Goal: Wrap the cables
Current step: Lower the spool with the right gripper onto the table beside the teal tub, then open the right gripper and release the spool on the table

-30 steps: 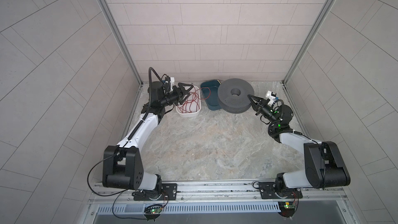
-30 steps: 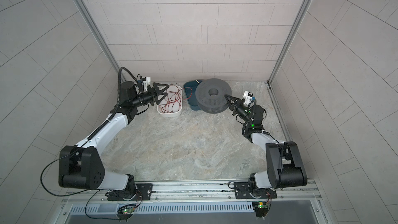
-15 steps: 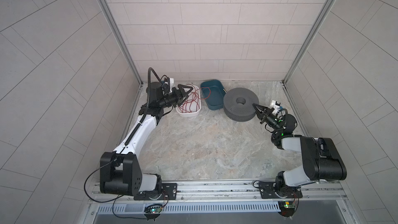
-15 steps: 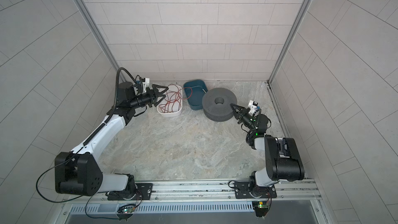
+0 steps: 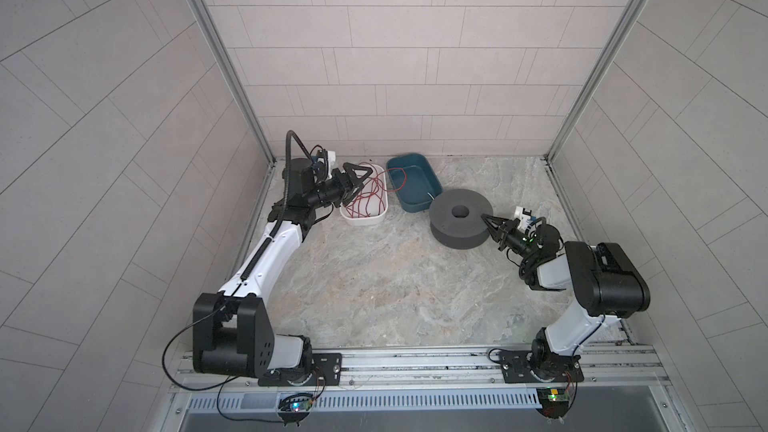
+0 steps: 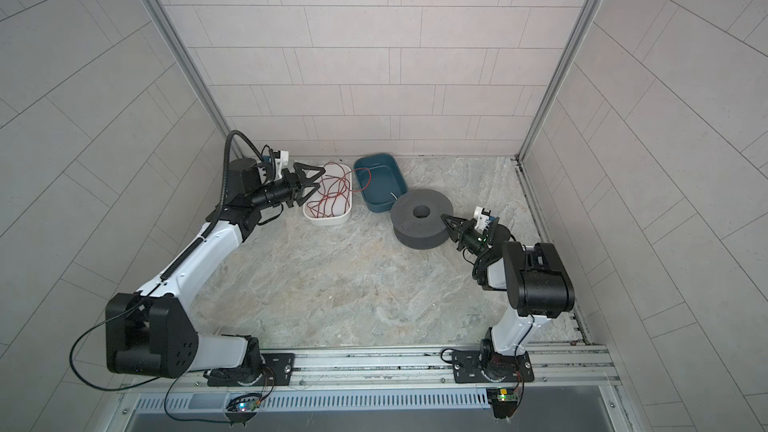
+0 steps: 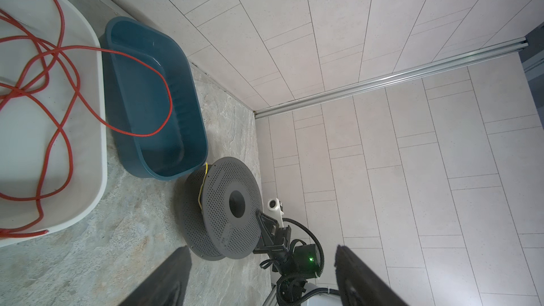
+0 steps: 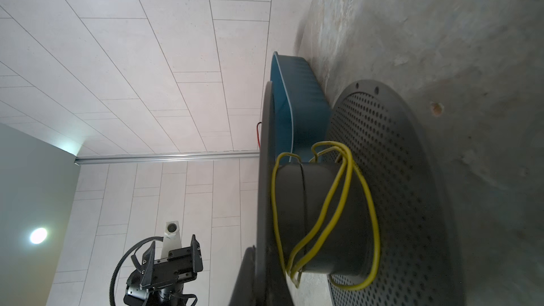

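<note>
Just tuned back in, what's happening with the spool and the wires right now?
The right gripper is shut on the top rim of the dark grey spool, which carries a few loose turns of yellow wire round its core. The left gripper hangs open and empty over the white tray of tangled red wire, one loop spilling into the blue tub.

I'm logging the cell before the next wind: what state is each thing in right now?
left pincer: open, empty, above the white tray.
right pincer: shut on the spool's top flange rim.
spool: lying flat.
yellow wire: looped loosely round the spool's core.
red wire: tangled in the white tray, one loop over the blue bin.
white tray: upright.
blue bin: upright.
</note>
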Robot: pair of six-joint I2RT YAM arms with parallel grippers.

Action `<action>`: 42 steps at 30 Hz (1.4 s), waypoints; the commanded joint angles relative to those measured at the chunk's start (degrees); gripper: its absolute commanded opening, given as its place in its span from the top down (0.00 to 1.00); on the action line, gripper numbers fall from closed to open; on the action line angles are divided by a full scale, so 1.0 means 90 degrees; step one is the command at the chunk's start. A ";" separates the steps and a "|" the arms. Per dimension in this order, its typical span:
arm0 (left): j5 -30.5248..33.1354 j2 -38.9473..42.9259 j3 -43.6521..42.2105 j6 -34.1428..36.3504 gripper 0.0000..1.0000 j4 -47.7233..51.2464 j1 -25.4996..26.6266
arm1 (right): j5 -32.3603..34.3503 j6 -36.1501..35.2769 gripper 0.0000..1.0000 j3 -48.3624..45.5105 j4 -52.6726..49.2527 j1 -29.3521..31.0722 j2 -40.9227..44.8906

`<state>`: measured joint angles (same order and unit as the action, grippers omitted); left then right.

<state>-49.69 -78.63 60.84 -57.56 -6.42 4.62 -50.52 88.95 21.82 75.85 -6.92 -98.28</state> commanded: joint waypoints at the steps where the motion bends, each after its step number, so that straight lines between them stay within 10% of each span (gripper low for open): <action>1: -0.0033 0.0116 0.0199 0.0009 0.17 -0.0261 -0.0028 | -0.0277 -0.0163 1.00 0.0228 0.0644 -0.0032 -0.0146; 16: -0.0045 0.0094 0.0326 0.0017 0.17 -0.0231 -0.0033 | -0.0363 -0.0418 0.99 0.0246 0.0640 -0.0047 -0.0898; 30: 0.0018 0.0122 0.0479 0.0356 0.17 0.0258 -0.0097 | -0.0161 -0.0793 0.52 -0.0096 0.0260 -0.0320 -0.0776; 42: 0.0123 -0.0052 0.0500 0.0762 0.17 0.0691 -0.0185 | 0.0724 -0.4338 0.33 0.1028 -0.6516 -0.0472 0.1750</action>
<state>-48.86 -78.94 64.34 -52.90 -0.54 3.49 -48.29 62.63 27.92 39.35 -10.92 -86.48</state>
